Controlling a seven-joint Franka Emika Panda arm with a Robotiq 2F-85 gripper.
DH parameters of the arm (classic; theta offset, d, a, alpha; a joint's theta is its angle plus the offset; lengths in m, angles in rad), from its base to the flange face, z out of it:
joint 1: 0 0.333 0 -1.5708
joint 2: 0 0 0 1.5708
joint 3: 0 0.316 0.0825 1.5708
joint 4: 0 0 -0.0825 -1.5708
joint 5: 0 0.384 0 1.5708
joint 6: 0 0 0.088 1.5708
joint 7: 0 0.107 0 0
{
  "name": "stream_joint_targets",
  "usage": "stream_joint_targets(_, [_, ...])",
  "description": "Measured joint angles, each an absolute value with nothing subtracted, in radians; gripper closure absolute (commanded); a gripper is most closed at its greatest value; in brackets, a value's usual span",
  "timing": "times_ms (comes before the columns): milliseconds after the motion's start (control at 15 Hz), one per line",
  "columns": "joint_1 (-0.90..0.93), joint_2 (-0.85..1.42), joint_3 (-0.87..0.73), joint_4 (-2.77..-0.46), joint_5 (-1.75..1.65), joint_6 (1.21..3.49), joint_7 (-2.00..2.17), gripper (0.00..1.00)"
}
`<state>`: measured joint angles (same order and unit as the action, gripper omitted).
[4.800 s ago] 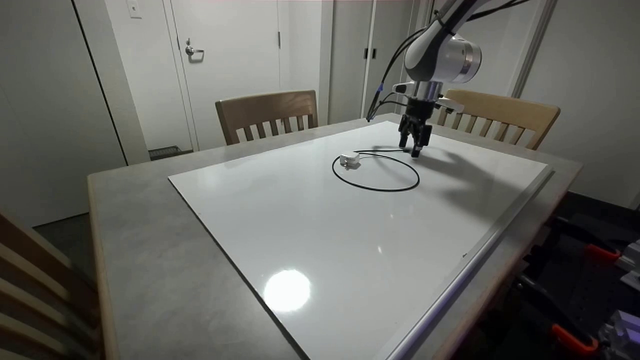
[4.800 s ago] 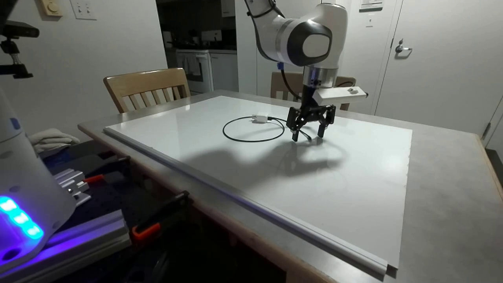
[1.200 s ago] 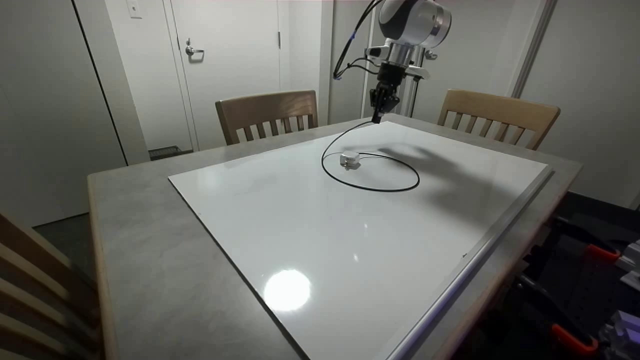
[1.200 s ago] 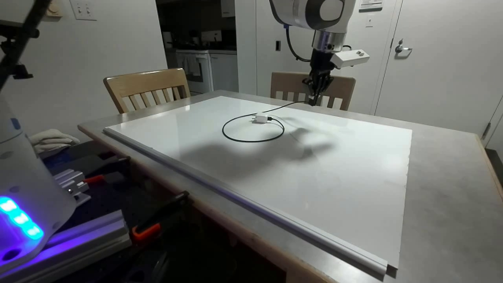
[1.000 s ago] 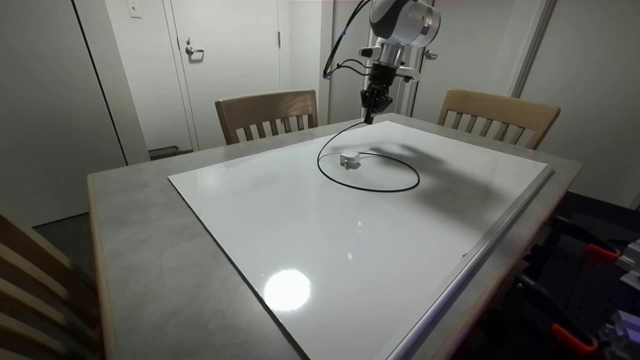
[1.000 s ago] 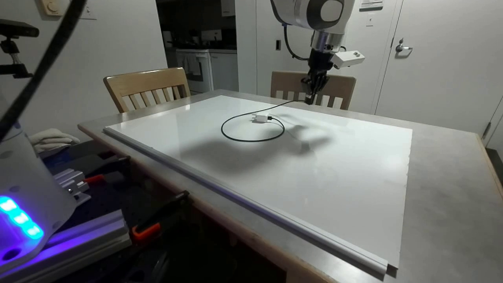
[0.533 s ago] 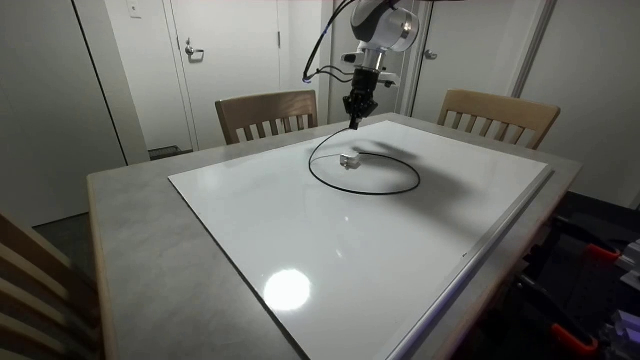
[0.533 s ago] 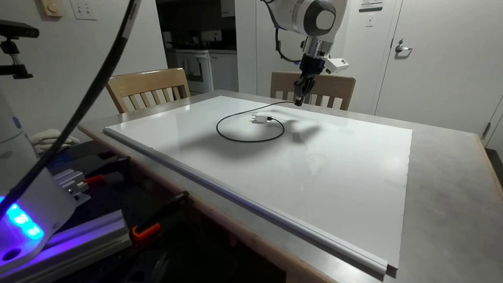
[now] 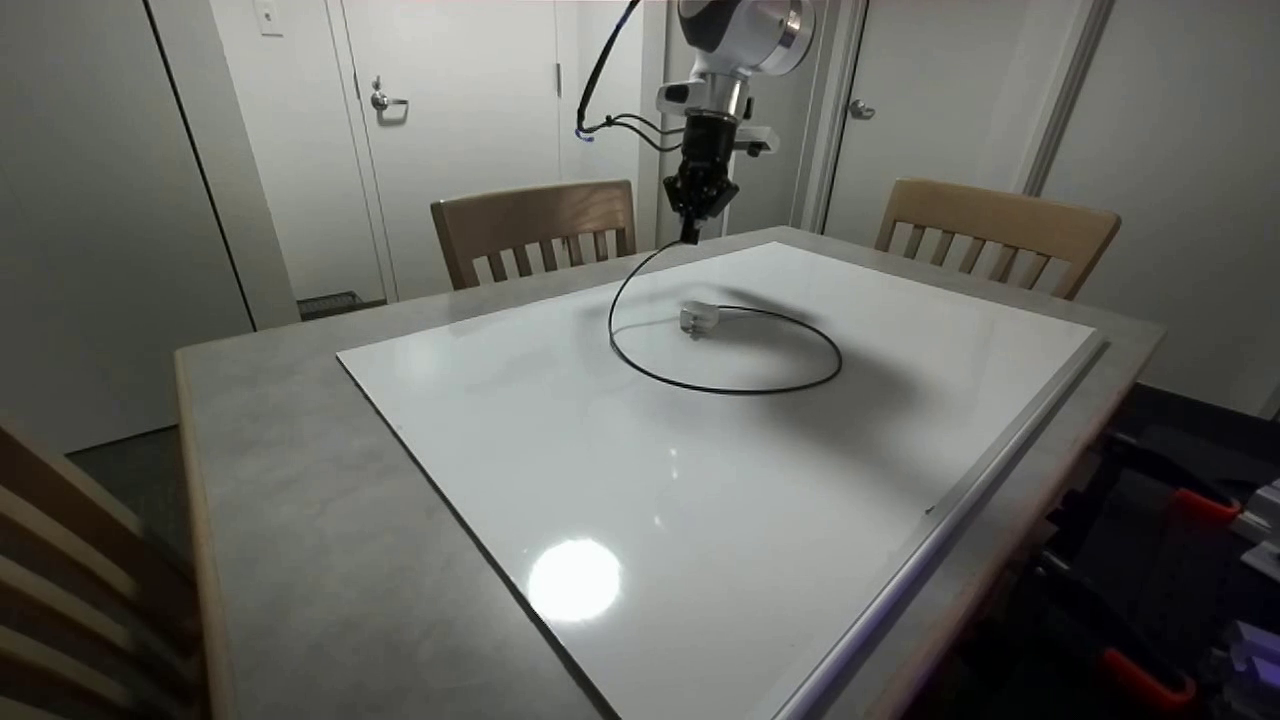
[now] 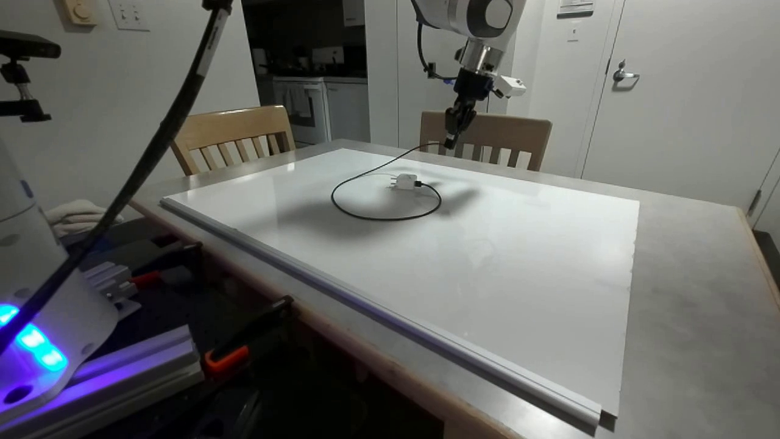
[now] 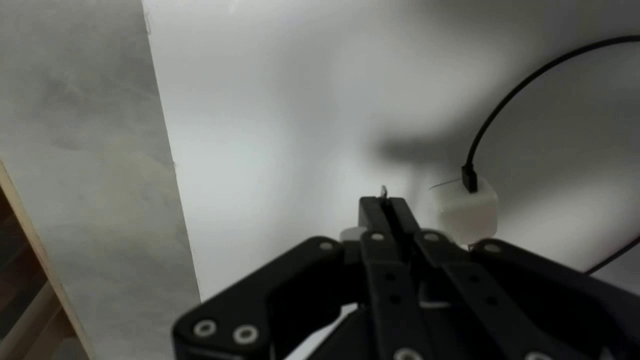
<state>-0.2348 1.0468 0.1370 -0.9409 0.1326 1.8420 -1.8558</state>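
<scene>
My gripper is shut on the free end of a thin black cable, raised above a white board. In the wrist view a small metal connector tip pokes out between the fingertips of the gripper. From there the cable runs down into a wide loop on the board, as both exterior views show. Its far end enters a white charger block by a black plug. The charger lies to the right of the jaw tips in the wrist view, apart from them, its prongs mostly hidden there.
The white board covers much of a grey table, with a raised rail along one long edge. Wooden chairs stand around it. Black-and-orange clamps sit by the robot base.
Several seconds ago the gripper stood open over the cable end; it has since shut on it and lifted it. Over the last second it moved left in both exterior views, widening the loop. The charger stayed.
</scene>
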Motion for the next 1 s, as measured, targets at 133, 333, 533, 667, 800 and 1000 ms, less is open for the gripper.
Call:
stream_joint_targets(133, [-0.235, 1.048, 0.137, -0.941, 0.133, 1.842, -1.855, 0.94])
stream_joint_targets(333, [-0.235, 1.049, 0.137, -0.942, 0.133, 1.843, -1.855, 0.94])
stream_joint_targets(533, [-0.235, 1.049, 0.137, -0.942, 0.133, 1.843, -1.855, 0.94])
stream_joint_targets(667, [-0.235, 1.049, 0.137, -0.942, 0.133, 1.843, -1.855, 0.94])
stream_joint_targets(800, [-0.235, 1.049, 0.137, -0.942, 0.133, 1.843, -1.855, 0.94])
stream_joint_targets(1000, [-0.235, 1.049, 0.137, -0.942, 0.133, 1.843, -1.855, 0.94])
